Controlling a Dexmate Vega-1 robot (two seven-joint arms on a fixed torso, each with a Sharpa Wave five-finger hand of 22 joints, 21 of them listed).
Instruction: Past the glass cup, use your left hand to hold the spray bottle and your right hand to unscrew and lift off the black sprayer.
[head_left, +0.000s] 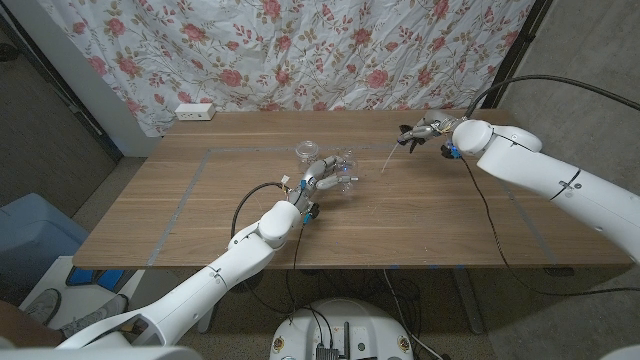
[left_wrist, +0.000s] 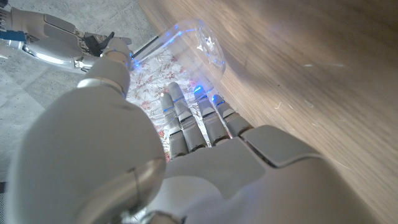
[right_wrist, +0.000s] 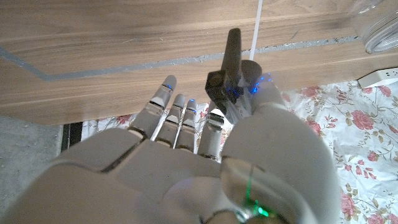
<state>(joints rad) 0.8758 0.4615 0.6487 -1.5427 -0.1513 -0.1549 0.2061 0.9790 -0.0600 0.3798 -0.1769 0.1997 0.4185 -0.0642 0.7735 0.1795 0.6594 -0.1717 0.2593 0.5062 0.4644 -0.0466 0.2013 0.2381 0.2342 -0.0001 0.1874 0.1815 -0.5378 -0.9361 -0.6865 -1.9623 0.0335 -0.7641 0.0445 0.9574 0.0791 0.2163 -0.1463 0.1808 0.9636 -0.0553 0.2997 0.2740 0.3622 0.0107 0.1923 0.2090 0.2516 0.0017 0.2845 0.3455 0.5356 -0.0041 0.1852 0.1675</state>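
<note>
The glass cup stands near the table's middle. Just beside it my left hand grips the clear spray bottle; the bottle shows beyond my fingers in the left wrist view, its neck bare. Far to the right, above the table, my right hand pinches the black sprayer, and its white dip tube hangs down toward the table. In the right wrist view the sprayer sits between thumb and fingers, with the tube running on from it.
A white power strip lies at the table's back left edge, before a floral curtain. Tape lines mark a rectangle on the wood. Black cables trail from both arms. A blue bin stands left of the table.
</note>
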